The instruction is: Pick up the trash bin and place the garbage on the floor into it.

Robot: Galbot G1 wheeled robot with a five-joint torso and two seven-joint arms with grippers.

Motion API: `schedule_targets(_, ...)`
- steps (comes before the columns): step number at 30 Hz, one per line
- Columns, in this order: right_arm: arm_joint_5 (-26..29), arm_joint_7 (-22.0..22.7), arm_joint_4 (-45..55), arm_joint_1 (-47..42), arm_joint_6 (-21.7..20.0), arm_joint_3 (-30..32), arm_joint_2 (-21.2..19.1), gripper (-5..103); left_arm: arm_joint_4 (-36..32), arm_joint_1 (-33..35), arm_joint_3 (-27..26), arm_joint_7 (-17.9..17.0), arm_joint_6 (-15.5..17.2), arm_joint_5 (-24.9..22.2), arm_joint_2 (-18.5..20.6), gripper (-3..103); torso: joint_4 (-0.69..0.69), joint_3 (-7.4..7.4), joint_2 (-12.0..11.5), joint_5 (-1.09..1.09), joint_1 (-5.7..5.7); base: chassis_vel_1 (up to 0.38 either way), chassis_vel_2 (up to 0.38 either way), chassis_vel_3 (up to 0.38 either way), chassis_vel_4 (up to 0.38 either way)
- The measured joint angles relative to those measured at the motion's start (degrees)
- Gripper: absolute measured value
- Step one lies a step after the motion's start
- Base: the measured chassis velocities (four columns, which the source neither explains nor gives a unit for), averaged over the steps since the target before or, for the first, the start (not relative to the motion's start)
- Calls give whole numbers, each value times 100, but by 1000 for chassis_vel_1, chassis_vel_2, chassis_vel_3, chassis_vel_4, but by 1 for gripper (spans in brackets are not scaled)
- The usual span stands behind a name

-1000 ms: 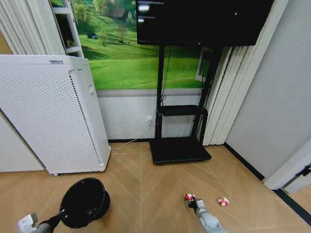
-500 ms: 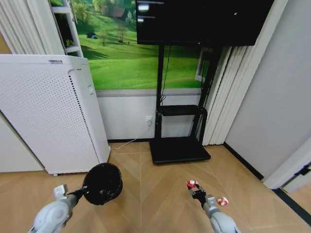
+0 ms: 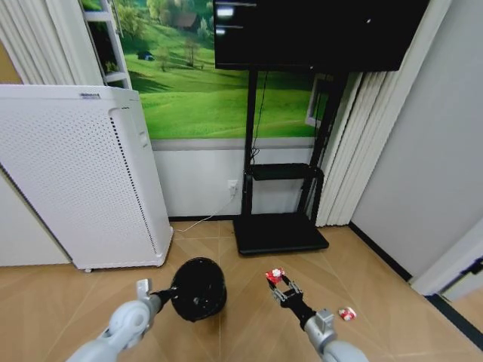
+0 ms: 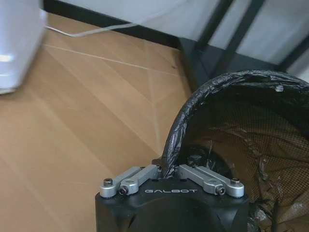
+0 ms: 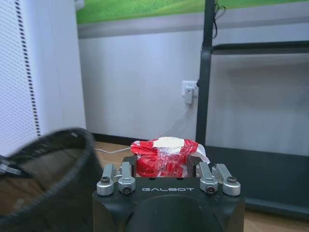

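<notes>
The trash bin (image 3: 198, 288), a black round mesh wastebasket with a dark liner, hangs tilted above the floor at the lower middle of the head view. My left gripper (image 3: 159, 296) is shut on its rim, and the left wrist view shows the jaws of that gripper (image 4: 170, 169) pinching the bin's lined edge (image 4: 193, 111). To its right my right gripper (image 3: 278, 282) is shut on a crumpled red-and-white wrapper (image 3: 275, 274), held up in the air; the wrapper (image 5: 164, 155) sits between the jaws, with the bin's rim (image 5: 46, 154) close beside. Another red-and-white wrapper (image 3: 346, 313) lies on the floor.
A tall white perforated air purifier (image 3: 75, 181) stands at the left. A black TV stand (image 3: 279, 232) with a flat base is against the back wall, a white cable (image 3: 204, 219) running to a wall socket. Wood floor is open in front.
My left arm has swung the bin to the right, toward the centre. My right gripper has lifted the wrapper up and to the left, nearer the bin.
</notes>
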Motion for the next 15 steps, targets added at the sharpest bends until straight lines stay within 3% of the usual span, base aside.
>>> schedule_targets(11, -219, -427, 386, -219, 573, -77, 0, 52, 1039, -1425, 1750, 9, -73, 55, -691, 0, 1, 0, 0, 2, 0, 0, 0, 0, 0)
schedule_targets(15, -310, -523, 397, -234, 696, -173, -25, 52, 1108, -1643, 2022, 13, 29, 41, -766, 0, 0, 0, 0, 1, 0, 0, 0, 0, 0)
